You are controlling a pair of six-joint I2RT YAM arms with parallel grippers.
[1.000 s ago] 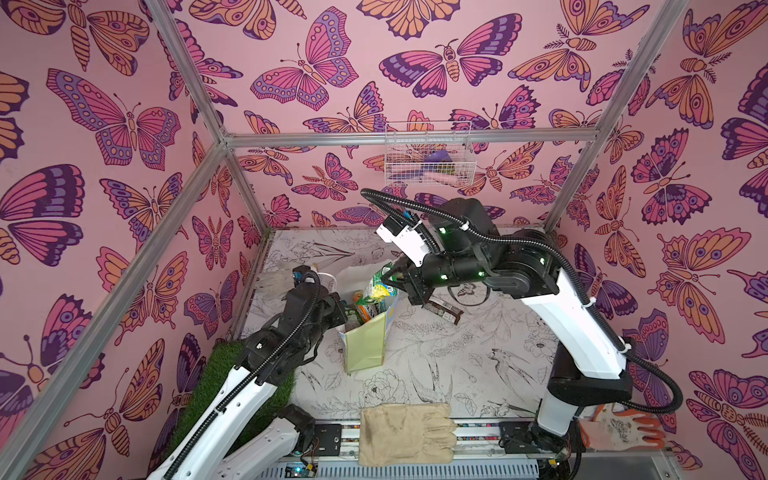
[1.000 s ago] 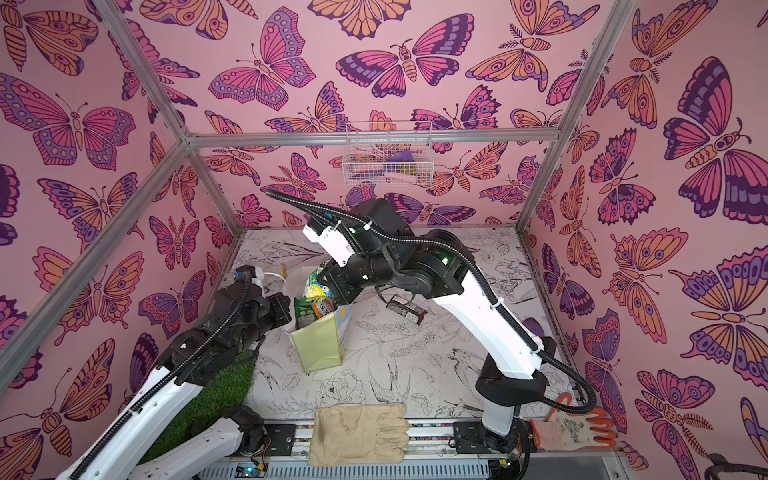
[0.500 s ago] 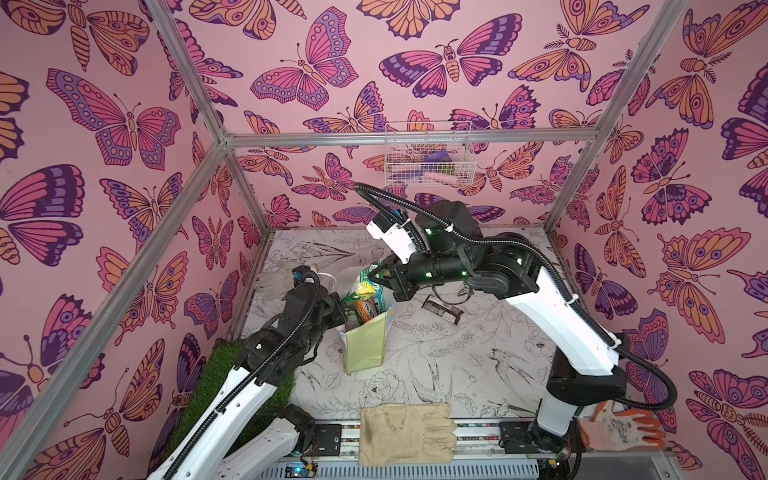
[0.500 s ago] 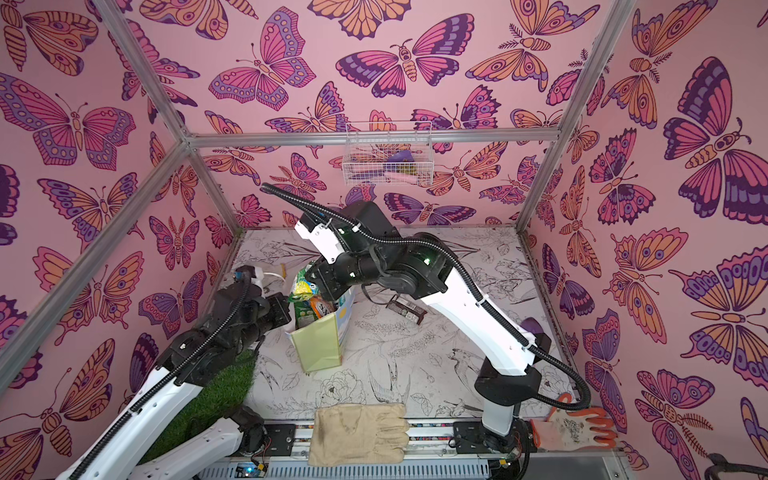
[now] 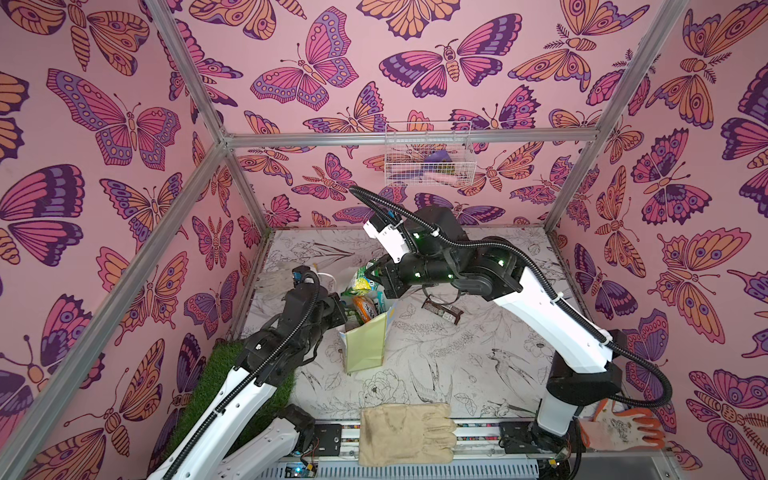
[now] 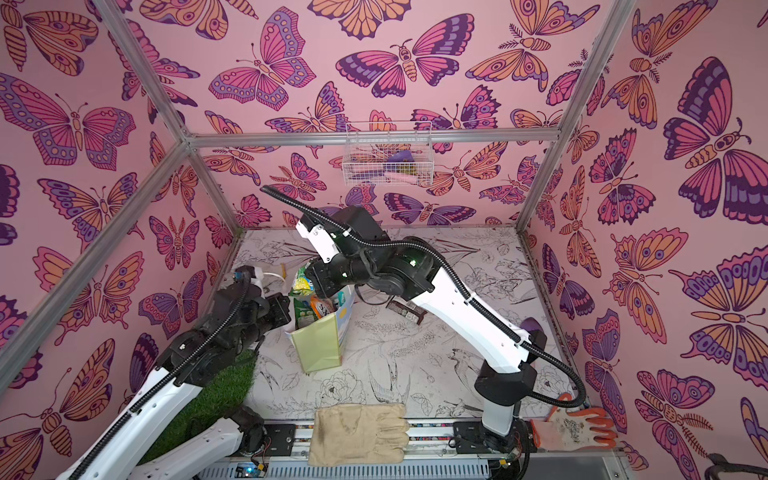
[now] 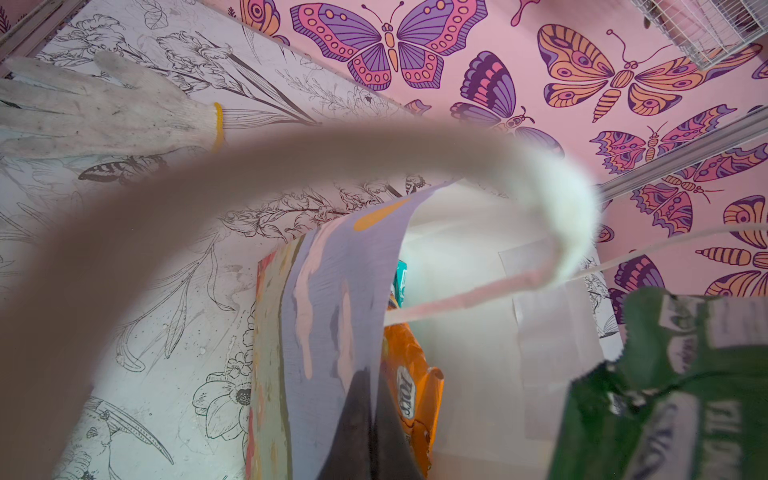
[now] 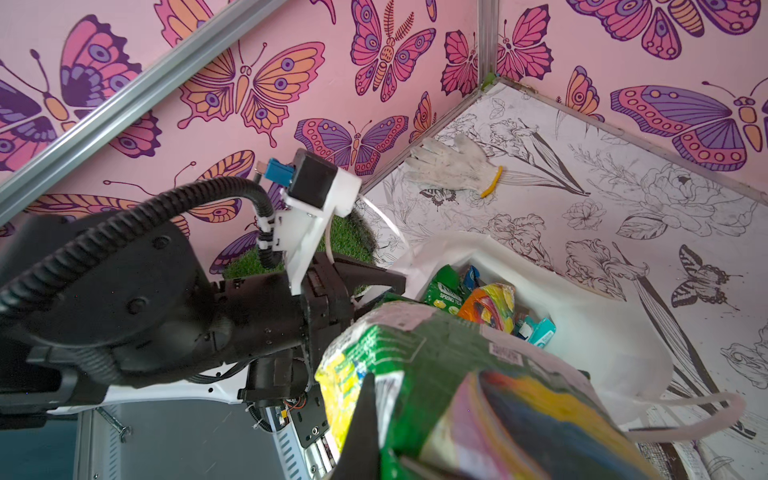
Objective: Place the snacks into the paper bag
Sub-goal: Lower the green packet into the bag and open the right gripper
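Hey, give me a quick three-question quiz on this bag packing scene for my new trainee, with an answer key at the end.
1. True or false: the dark brown bar is already inside the paper bag.
2. What is the right gripper shut on? A) a green and yellow packet B) the beige glove C) the wire basket
3. Fill in: the left gripper is clamped on the paper bag's ____.
Key: 1. False; it lies on the table, apart from the bag. 2. A. 3. rim.
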